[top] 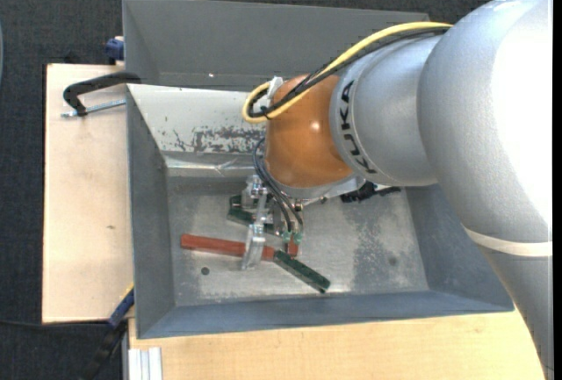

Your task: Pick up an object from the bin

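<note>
Grey metal bin (149, 220) on a light wooden table, nearly bare. Camera view: a red flat stick (211, 244) lies on the bin floor left of centre, a dark green stick (303, 273) angles toward the near wall, and a small green piece (237, 210) sits just behind them. The gripper (270, 245) is down at floor level where the two sticks' ends meet; spread or clamped, cannot tell. Judged: approach made, nothing visibly lifted, secure grasp and lift-out left.

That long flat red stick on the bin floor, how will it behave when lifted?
The long flat red stick looks straight and thin, so probably stiff and light. Lying flat, it should slide rather than roll. Gripped off-centre, it may tilt.
</note>
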You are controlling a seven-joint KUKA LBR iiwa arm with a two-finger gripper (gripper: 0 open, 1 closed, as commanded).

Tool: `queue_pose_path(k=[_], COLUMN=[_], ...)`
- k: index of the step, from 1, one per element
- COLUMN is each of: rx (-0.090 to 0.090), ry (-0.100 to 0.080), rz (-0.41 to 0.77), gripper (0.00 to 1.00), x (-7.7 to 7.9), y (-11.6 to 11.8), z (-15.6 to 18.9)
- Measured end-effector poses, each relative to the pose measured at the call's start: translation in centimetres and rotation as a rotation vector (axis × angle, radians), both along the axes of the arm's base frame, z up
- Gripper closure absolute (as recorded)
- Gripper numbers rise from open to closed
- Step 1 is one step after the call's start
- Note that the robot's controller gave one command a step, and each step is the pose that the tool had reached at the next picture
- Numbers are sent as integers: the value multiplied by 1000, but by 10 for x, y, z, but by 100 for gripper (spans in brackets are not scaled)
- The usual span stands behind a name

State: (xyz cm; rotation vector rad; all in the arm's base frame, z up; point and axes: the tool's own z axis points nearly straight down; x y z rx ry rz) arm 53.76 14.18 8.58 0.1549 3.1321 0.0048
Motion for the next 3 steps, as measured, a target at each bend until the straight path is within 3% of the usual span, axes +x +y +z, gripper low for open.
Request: queue_pose_path(k=[1, 2, 3], rx=[0, 0, -1], ry=[-12, -12, 2], rz=[22, 22, 44], gripper=[100, 100, 100], x=[-7, -7, 16], y=[-32, -32, 9], z=[-9, -9, 123])
